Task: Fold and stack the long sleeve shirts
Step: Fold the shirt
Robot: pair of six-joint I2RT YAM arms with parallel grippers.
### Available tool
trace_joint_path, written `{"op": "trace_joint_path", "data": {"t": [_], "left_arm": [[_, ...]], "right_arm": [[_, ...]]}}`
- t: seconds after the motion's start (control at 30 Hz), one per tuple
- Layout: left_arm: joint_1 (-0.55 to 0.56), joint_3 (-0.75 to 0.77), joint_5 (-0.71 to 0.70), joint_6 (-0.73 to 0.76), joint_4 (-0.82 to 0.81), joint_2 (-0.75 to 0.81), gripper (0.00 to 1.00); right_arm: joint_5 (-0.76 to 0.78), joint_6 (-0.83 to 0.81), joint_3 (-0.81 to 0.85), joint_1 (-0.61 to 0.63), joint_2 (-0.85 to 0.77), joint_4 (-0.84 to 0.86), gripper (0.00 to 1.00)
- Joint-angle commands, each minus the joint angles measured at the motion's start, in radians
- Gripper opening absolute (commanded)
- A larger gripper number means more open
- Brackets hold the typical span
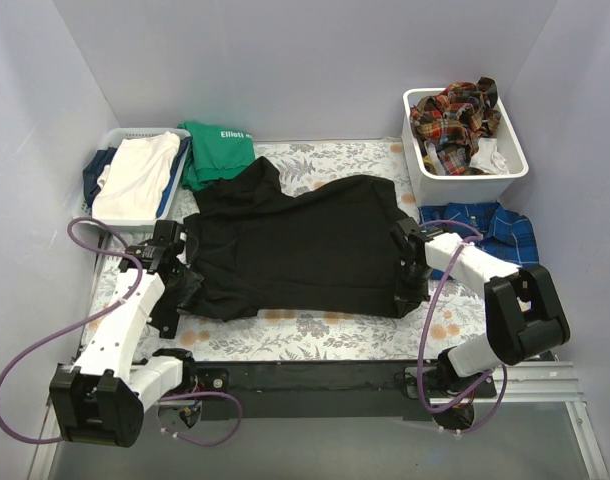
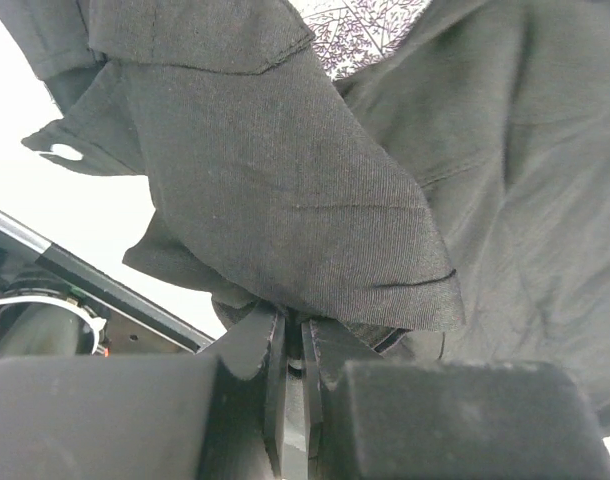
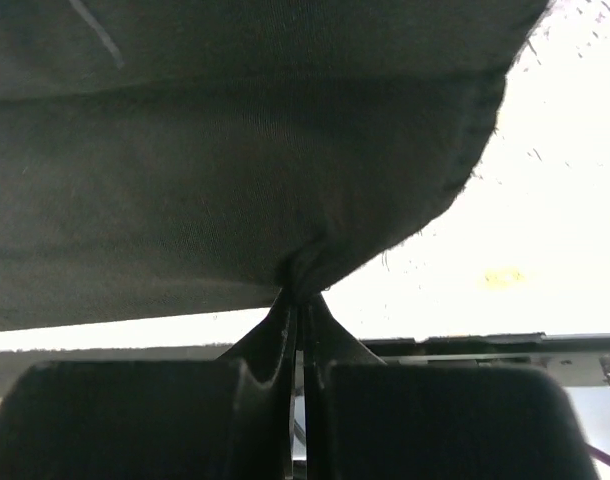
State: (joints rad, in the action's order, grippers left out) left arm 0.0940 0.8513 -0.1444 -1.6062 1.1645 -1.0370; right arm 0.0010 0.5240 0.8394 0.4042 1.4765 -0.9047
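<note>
**Both grippers pinch the black shirt's edges**

Your black shirt (image 1: pixel 305 245), a matte, finely ribbed knit, lies spread and rumpled across the floral tablecloth (image 1: pixel 315 328). Your left gripper (image 2: pixel 293 322), its arm reaching forward low over the table, has its fingers pressed together on a hemmed fold at the shirt's left edge. Your right gripper (image 3: pixel 297 292), its forearm angled inward, pinches the right hem, and the cloth puckers there.

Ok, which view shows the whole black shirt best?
Top external: the black shirt lies spread across the table. The left wrist view shows only bunched folds at the left claw; the right wrist view, just an edge pinched by the right claw.
</note>
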Motion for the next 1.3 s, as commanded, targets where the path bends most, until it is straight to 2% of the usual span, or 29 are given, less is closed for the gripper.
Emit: {"op": "trace_joint_path", "data": {"t": [0.0,0.2,0.33,0.57,0.9,1.0,1.03,1.1,1.13,1.27], "left_arm": [[0.000,0.042,-0.066,-0.015,0.049,0.051,0.00],[0.000,0.083,-0.089,0.025,0.027,-0.049,0.00],[0.000,0.231,-0.144,0.093,-0.005,-0.171,0.00],[0.000,0.422,-0.124,0.160,-0.089,-0.369,0.00],[0.015,0.437,-0.132,0.210,-0.157,-0.517,0.00],[0.021,0.427,-0.133,0.230,-0.176,-0.521,0.00],[0.023,0.427,-0.129,0.247,-0.187,-0.528,0.00],[0.023,0.439,-0.123,0.256,-0.201,-0.547,0.00],[0.024,0.468,-0.112,0.262,-0.198,-0.582,0.00],[0.044,0.568,-0.123,0.276,-0.183,-0.659,0.00]], "right_arm": [[0.031,-0.025,0.070,-0.005,-0.051,-0.082,0.01],[0.027,-0.044,0.190,-0.008,-0.012,-0.100,0.01],[0.031,-0.055,0.250,-0.025,0.033,-0.092,0.01],[0.019,-0.079,0.313,-0.073,0.117,-0.054,0.01],[0.005,-0.111,0.446,-0.102,0.269,-0.025,0.02],[-0.024,-0.120,0.475,-0.104,0.271,-0.025,0.11],[-0.024,-0.124,0.480,-0.105,0.268,-0.026,0.19],[-0.022,-0.128,0.495,-0.104,0.260,-0.026,0.26],[-0.022,-0.130,0.500,-0.104,0.260,-0.028,0.34],[-0.045,-0.148,0.518,-0.104,0.239,-0.040,0.46]]}}
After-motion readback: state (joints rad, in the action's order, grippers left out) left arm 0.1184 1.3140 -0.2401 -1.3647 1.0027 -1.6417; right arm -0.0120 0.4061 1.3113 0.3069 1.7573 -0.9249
